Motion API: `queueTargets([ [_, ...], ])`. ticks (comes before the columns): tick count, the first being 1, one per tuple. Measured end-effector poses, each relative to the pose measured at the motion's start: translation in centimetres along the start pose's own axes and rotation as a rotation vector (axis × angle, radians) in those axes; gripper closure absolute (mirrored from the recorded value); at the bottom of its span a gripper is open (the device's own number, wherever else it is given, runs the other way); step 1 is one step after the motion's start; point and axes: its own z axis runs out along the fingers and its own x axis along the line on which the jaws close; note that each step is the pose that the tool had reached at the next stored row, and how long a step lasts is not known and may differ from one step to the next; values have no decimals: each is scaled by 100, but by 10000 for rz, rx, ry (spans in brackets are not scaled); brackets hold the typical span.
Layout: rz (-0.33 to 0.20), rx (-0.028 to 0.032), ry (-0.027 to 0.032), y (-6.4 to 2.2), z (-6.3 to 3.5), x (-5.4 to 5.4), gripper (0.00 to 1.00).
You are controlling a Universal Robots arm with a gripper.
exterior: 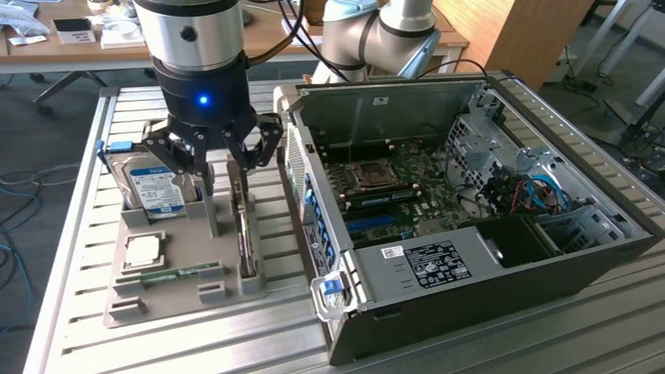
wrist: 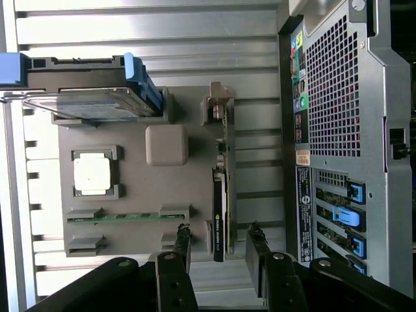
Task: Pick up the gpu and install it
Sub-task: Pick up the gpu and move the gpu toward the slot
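Note:
The gpu [wrist: 221,214] stands on its edge in a slot of the grey holder tray [wrist: 130,188], showing a thin green board with a black cooler and a silver bracket at one end. In the exterior view the gpu [exterior: 246,226] is at the tray's side nearest the computer case. My gripper [wrist: 220,229] hangs just above it, open, with one black finger on each side of the card and a gap between each finger and the card. In the exterior view the gripper [exterior: 213,167] hovers over the tray and holds nothing.
The tray also carries a silver hard drive [exterior: 156,187] with blue clips, a square processor [exterior: 142,251] and a narrow green memory stick [exterior: 182,273]. The open computer case [exterior: 468,202] lies at the exterior view's right, motherboard [exterior: 390,183] exposed. Everything rests on a slatted metal table [exterior: 73,234].

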Motion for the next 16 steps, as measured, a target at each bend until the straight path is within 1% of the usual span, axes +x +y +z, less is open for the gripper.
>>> queueTargets([
  [16,-1,-1,0,-2,39,1,53],
])
